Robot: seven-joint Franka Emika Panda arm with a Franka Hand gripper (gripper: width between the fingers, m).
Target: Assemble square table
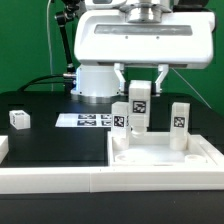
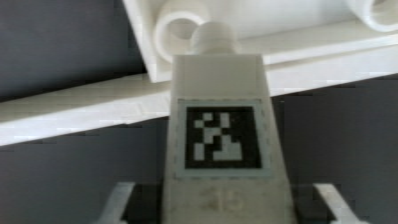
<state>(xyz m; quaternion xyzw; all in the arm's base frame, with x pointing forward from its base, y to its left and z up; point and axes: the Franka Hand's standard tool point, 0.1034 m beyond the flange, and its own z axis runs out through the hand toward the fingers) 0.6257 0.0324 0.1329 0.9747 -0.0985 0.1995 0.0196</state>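
The tray-like top (image 1: 160,152) holds two upright legs (image 1: 180,118); hand (image 1: 141,85) grips third leg (image 1: 140,108).

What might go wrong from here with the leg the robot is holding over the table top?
The held leg may miss the corner hole in the table top and jam or seat crooked. The gripper hangs between the exterior view's left standing leg and right standing leg; drifting sideways could knock either.
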